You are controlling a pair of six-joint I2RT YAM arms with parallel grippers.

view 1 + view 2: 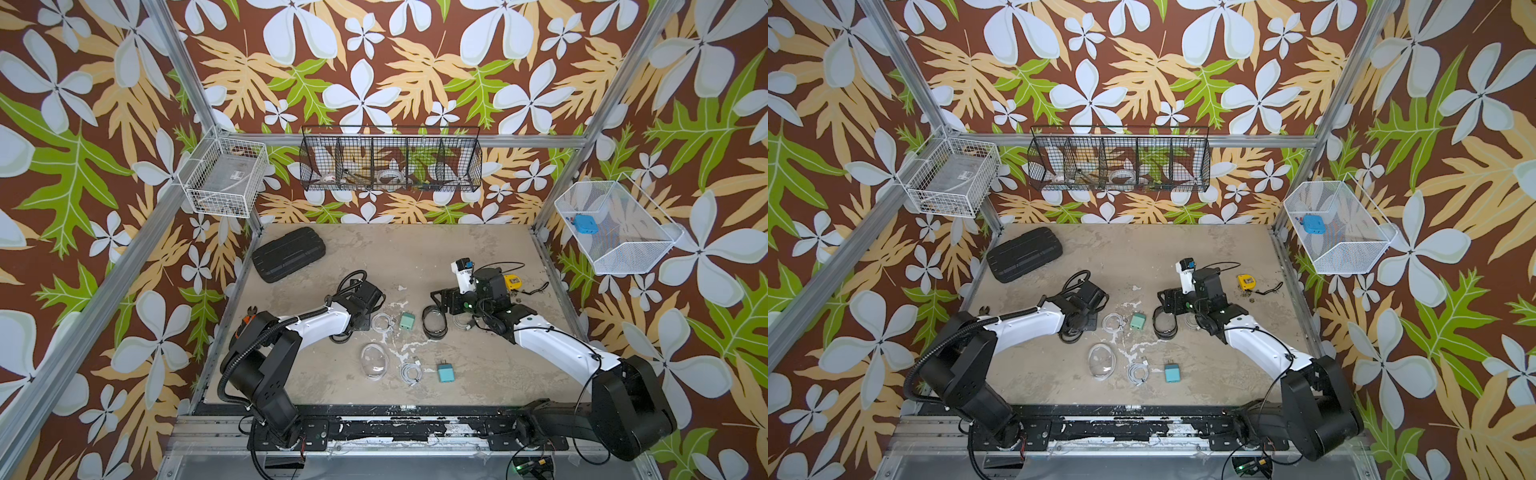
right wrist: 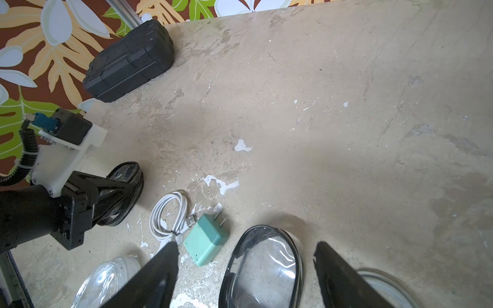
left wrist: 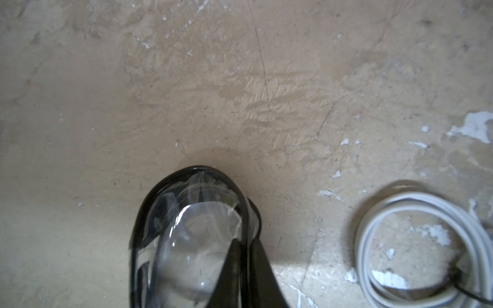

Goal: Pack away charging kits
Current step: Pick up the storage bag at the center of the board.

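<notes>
Right wrist view: far table (image 2: 346,120) is lying open; left gripper (image 2: 125,190) is clamping left pouch (image 2: 124,170), right gripper (image 2: 245,244) is gaping empty astride right pouch (image 2: 264,264); clear pouch (image 2: 104,282) making three.

Both arms low: left fingers (image 3: 256,280) pinched tight, right fingers (image 2: 344,277) spread wide.

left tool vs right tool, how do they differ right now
The left tool is shut; the right tool is open. The left tool pinches a black-rimmed pouch; the right tool grips nothing, its jaws either side of a second pouch. Shared: both are black, and each is at a black-rimmed pouch.
</notes>
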